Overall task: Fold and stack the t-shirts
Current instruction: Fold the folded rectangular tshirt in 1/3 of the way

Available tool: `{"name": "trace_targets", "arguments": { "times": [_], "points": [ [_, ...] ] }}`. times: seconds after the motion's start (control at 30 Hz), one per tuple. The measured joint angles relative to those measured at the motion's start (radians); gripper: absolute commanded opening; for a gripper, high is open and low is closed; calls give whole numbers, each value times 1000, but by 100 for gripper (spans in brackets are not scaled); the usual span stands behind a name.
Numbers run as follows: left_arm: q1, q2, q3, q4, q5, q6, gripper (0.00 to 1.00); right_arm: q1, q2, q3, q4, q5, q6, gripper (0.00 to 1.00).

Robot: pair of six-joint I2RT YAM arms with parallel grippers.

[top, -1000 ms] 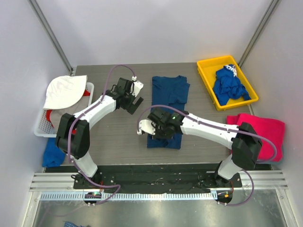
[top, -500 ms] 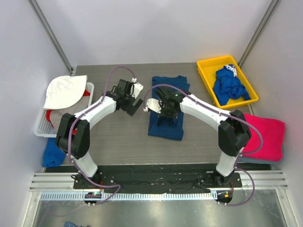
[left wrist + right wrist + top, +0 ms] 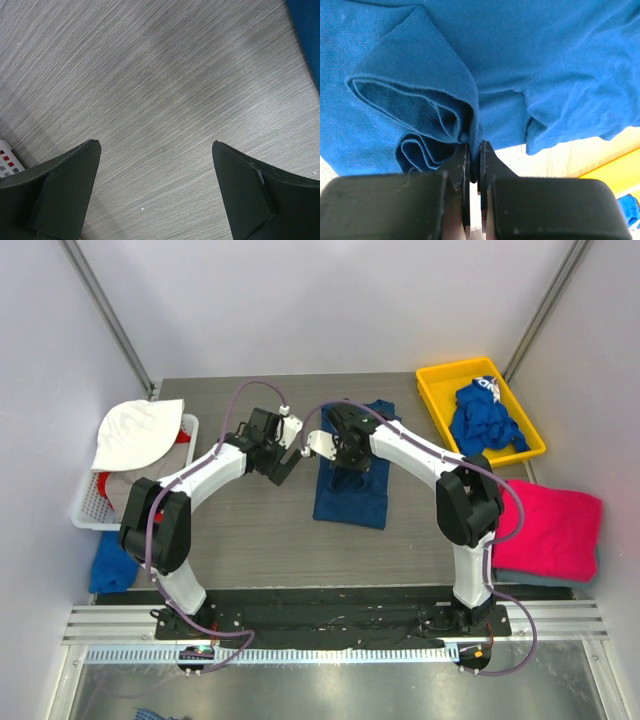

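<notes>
The right pincer (image 3: 475,147) is pressed together on a doubled-over fold of the middle shirt (image 3: 350,495). In the wrist view the blue cloth bunches into soft loops right at the tips. From above, that grip sits over the far part of the shirt, which lies as a narrow strip in the middle of the desk (image 3: 250,530), running near to far. Just to its left, the left pincer (image 3: 155,145) hangs spread wide over bare wood, holding nothing, with only the shirt's edge at the corner of its view. Farther right, a pink shirt (image 3: 555,520) lies folded flat at the desk's right edge, so that one looks finished. At the far right, a yellow bin (image 3: 455,366) holds a crumpled shirt (image 3: 485,420), blue with a bit of white lettering, and it looks untouched. A white basket (image 3: 85,508) stands at the left edge. By my reckoning the task is around the middle. One shirt is folded, and the second has its sides in but its lengthwise fold unfinished. What is left is to finish that fold, lay the shirt on the pink one, then fold and stack the one in the bin.
</notes>
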Motion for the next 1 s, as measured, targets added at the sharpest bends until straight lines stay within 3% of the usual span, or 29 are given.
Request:
{"name": "trace_targets", "arguments": {
  "times": [0.13, 0.23, 0.33, 0.63, 1.0],
  "points": [
    [0, 3, 0, 1, 0, 0, 100, -7, 9, 0, 1, -3, -3, 3],
    [0, 8, 0, 0, 4, 0, 100, -13, 13, -3, 13, -2, -4, 15],
    [0, 10, 0, 1, 10, 0, 100, -20, 14, -18, 38, 3, -4, 16],
    [0, 15, 0, 0, 37, -7, 100, -44, 50, -32, 121, 71, -4, 46],
    [-6, 15, 0, 2, 114, -39, 100, -72, 68, -1, 165, 164, -7, 51]
  ]
}}
